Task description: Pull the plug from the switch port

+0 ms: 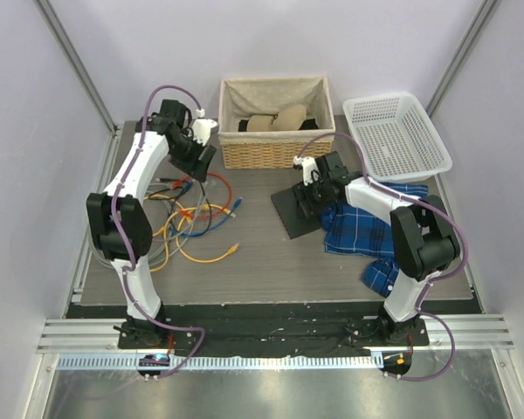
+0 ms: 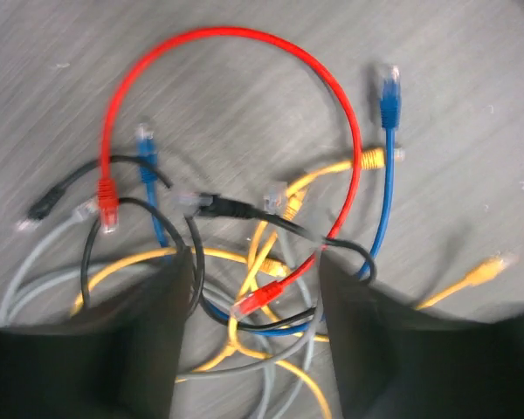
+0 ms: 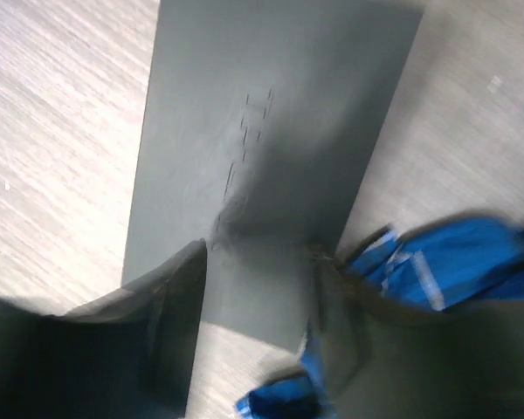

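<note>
Using the wicker basket (image 1: 275, 150) at the back of the table (image 1: 262, 257) as my reference, here's the scene.

The switch (image 1: 288, 216) lies flat on the tabletop just in front of the basket's right corner, turned a bit askew. The right gripper (image 1: 308, 199) hangs over the switch's right-hand part. In the right wrist view the switch (image 3: 271, 131) is just a plain dark slab, and the right gripper (image 3: 260, 262) has its jaws parted to a middling gap with bare slab showing between them. Nothing is pinched, but I honestly can't tell if the fingertips touch the surface.

A blue plaid cloth (image 1: 358, 229) is bunched up further out from that same corner, right against the switch and under the right arm. It also pokes into the wrist view (image 3: 454, 262).

In front of the basket's left corner there's a tangle of patch cables (image 1: 196, 223), and the left gripper (image 1: 199, 161) hovers above it, close to the basket. From its wrist camera, the left gripper (image 2: 255, 262) has its jaws apart too and isn't gripping anything. Below it are a red cable (image 2: 244, 33) in a big loop, a blue cable (image 2: 386, 175), a yellow cable (image 2: 472, 279), a black cable (image 2: 244, 209) and a grey cable (image 2: 35, 271).

A white plastic basket (image 1: 397, 140) sits just beside the wicker one on its right. Inside the wicker one are some tan rounded things (image 1: 279, 118), no clue what they are.
</note>
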### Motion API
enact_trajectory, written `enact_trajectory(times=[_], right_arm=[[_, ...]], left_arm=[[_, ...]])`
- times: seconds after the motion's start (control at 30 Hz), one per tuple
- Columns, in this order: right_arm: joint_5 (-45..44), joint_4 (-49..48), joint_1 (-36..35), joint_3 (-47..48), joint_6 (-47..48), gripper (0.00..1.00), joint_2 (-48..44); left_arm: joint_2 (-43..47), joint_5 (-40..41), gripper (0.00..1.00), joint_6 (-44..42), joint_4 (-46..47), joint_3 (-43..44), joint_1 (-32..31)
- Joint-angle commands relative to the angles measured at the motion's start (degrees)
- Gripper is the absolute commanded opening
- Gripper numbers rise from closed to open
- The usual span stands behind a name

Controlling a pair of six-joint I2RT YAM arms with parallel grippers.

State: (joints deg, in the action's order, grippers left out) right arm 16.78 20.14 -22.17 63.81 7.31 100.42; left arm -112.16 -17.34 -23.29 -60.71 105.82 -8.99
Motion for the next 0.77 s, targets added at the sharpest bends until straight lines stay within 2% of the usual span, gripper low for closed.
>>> enact_trajectory(times=[0.0,0.07,0.2,0.23,0.33,0.37,0.4,0.6,0.73], right_arm=[[-2.18,2.88,-0.24,7.01,0.69,0.63,1.36],[-3.49,3.58,-0.24,11.85,1.12,0.7,1.0],[-10.08,6.3,-0.24,19.14,0.86,0.75,0.39],[-14.36,6.92,-0.24,21.77,0.51,0.76,0.04],[-21.15,7.72,-0.15,23.73,1.12,0.82,-3.73],[-21.87,7.72,-0.24,23.73,1.65,0.87,-6.0],[-22.74,8.07,-0.15,23.9,1.65,0.89,-6.9],[-27.76,17.54,-0.24,29.26,-0.46,0.9,-8.75],[-27.76,19.06,-0.15,30.4,-0.54,0.91,-10.41]], left_arm=[[3.69,6.81,0.99,5.76,4.89,1.92,-1.64],[5.01,3.2,1.0,8.94,6.29,3.16,-1.82],[8.53,1.17,1.0,17.56,10.34,7.37,-1.99],[8.88,1.08,1.0,20.01,10.96,8.34,-1.91],[9.59,3.53,1.0,22.93,12.63,12.82,-1.99],[9.85,4.59,1.0,22.85,13.68,13.7,-1.99],[9.94,6.95,1.0,24.42,14.21,14.84,-1.91],[10.91,10.31,1.0,29.26,18.51,16.43,-1.99],[9.33,10.75,1.0,33.56,19.57,17.92,-2.34]])
